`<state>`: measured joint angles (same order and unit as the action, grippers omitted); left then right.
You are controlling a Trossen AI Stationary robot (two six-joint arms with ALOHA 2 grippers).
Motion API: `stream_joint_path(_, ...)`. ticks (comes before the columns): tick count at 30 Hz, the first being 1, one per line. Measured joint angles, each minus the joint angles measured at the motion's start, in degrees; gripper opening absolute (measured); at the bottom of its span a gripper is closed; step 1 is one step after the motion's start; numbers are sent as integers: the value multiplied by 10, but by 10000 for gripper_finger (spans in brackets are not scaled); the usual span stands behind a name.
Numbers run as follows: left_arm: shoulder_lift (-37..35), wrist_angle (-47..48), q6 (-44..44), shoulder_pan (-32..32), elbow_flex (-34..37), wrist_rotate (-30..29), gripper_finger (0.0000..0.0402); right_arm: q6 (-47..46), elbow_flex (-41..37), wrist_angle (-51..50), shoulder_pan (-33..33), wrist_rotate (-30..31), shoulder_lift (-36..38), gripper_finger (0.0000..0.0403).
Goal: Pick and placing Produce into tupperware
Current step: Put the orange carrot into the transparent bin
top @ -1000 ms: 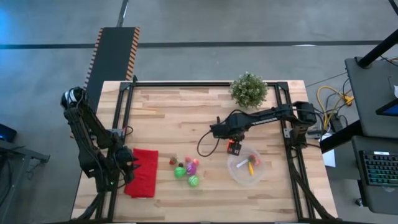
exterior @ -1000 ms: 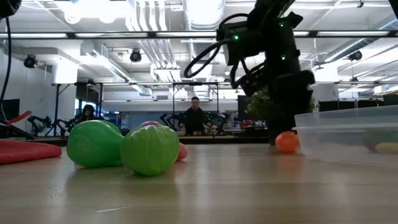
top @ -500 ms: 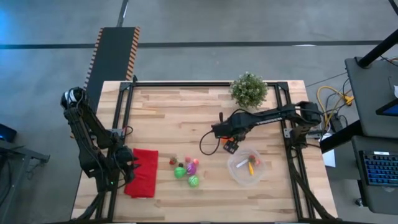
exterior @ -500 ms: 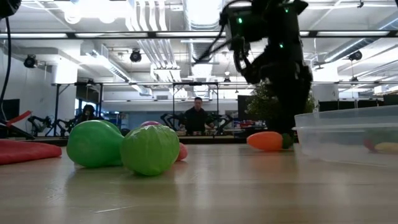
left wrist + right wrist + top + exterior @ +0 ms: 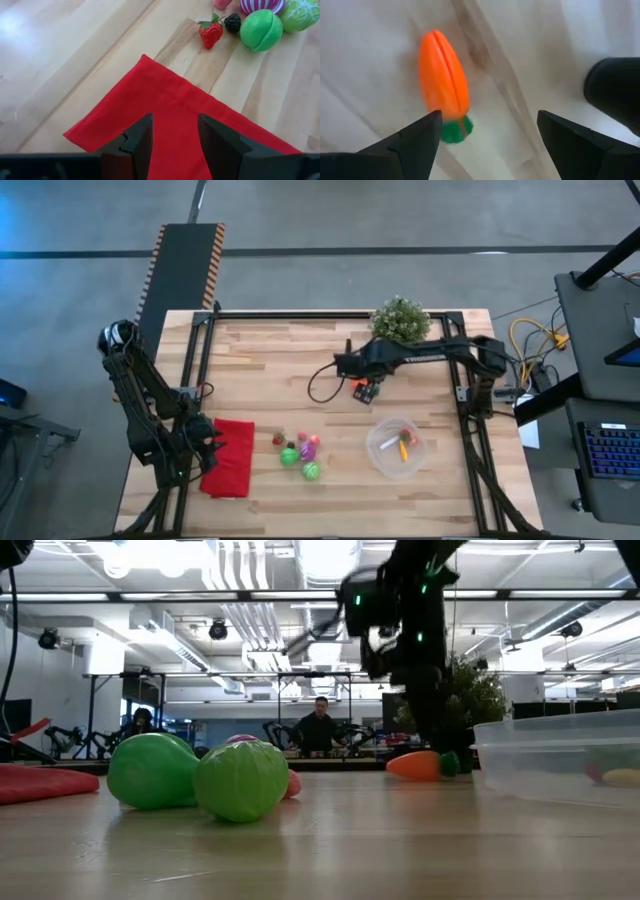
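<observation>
Right wrist view puts us directly over the orange carrot [image 5: 444,85], which lies free on the wood with our right gripper [image 5: 487,137] spread wide and one finger [image 5: 412,142] just beside its green end, nothing pinched. From above, that gripper [image 5: 366,390] sits near the middle of the table, in front of the potted plant [image 5: 401,321] and apart from the tupperware [image 5: 382,456], which already holds a few pieces. We judge the step in hand to be lining up on the carrot (the grasp itself is not yet made). Next we need to centre the fingers across its body, descend, close, and carry it to the tupperware. Our left gripper [image 5: 172,137] waits open above the red cloth [image 5: 165,112], near the remaining produce [image 5: 300,451].
</observation>
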<state>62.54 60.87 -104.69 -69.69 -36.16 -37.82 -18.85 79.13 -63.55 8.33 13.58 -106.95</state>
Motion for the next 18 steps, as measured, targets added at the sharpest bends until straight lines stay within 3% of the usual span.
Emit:
stream_joint_path(10,0,-4,-32,0,-1,4,139,43,12,10,34,-76,-81,320)
stream_joint_path(18,0,-3,-45,0,-1,4,139,56,14,12,41,-79,-68,320)
